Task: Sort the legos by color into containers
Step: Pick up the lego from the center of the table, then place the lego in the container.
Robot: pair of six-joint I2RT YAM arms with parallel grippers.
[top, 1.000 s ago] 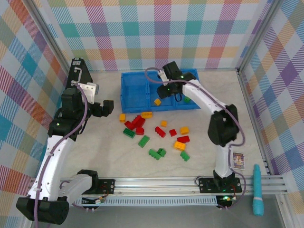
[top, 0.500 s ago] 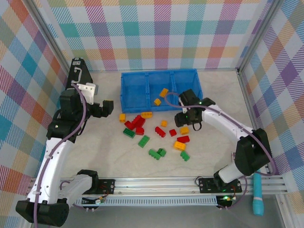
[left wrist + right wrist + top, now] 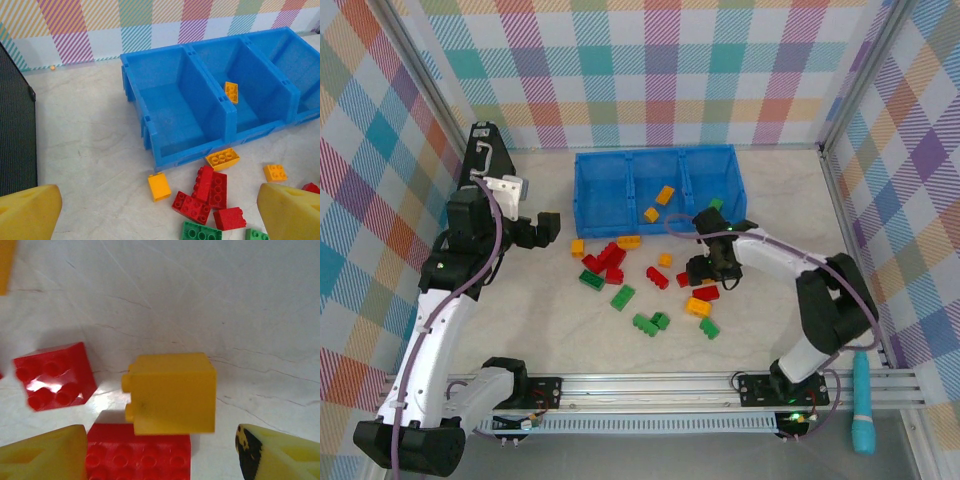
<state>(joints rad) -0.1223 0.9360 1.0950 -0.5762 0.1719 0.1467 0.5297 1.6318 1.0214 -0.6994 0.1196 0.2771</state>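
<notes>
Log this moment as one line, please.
right gripper open over yellow brick | left gripper open, empty | blue bin middle: yellow bricks

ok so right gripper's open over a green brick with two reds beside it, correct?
Not green. The brick ahead of the open right gripper is yellow, as the right wrist view shows. The rest holds: two reds lie beside it, one to its left and one at its lower edge.

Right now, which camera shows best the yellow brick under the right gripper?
The right wrist view: the yellow brick lies close and sharp, on its side. In the top view the right gripper covers that spot; the left wrist view faces the blue bin.
</notes>
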